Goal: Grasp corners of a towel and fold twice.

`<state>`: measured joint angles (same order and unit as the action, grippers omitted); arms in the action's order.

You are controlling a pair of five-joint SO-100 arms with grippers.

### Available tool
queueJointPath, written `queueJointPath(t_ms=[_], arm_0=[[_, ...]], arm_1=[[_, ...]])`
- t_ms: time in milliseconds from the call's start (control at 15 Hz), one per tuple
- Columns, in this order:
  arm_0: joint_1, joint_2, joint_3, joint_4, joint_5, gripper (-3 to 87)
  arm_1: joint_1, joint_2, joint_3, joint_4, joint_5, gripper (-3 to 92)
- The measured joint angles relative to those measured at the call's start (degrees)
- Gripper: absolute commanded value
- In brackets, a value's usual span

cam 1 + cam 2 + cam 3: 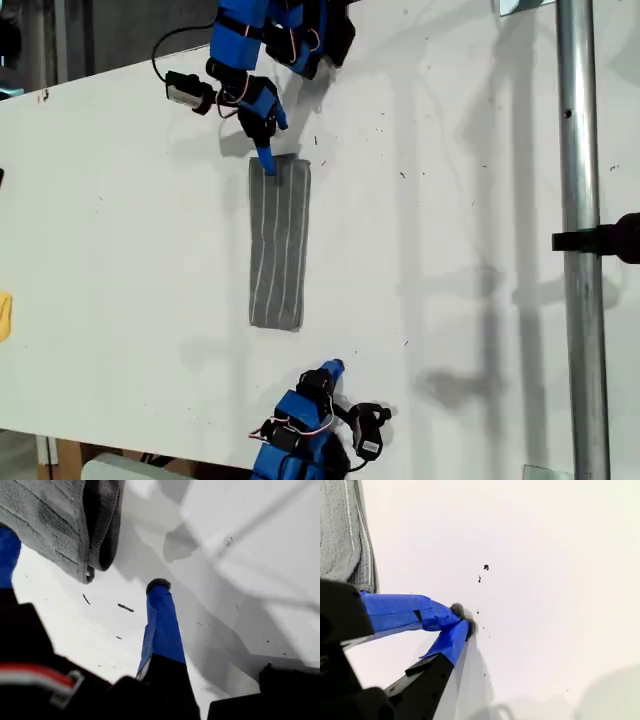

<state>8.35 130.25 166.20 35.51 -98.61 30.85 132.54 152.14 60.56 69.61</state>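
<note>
Two layers of soft, limp towel (278, 243) lie as a narrow strip mid-table between both arms, best pinched at an end corner (89, 573), where my first gripper (85, 587) spreads wide around the fold while my second gripper (463, 619), pinched closed on nothing, rests just beside the cloth.

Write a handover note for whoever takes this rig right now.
My first gripper: open, one fingertip at the towel's end, holding nothing.
My second gripper: shut, empty, off the towel's other end.
Towel: flat on the table, a narrow layered strip.
Done: folding begun; fold count unclear.
Left: check the count, fold again if needed.
</note>
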Motion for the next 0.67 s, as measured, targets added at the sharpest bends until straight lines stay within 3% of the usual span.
queueJointPath(t_ms=[200,400,467,533,667], arm_0=[[-0.62,4.22,1.67,0.53,1.23,0.5],[-2.11,13.18,5.71,2.29,1.58,-0.1],[-2.37,17.84,7.29,4.66,1.49,-0.7],[-2.55,24.43,9.05,9.23,1.49,-2.7],[-4.92,45.88,11.60,24.61,3.25,-2.9]], arm_1=[[-0.09,-13.97,-6.94,-7.03,-0.26,43.4],[-1.67,-22.06,-11.16,-15.73,-0.18,32.3],[-2.64,-24.08,-12.22,-18.11,-0.09,15.7],[-3.69,-26.02,-13.54,-19.69,0.79,12.7],[-5.45,-29.18,-15.64,-23.03,2.72,1.3]])
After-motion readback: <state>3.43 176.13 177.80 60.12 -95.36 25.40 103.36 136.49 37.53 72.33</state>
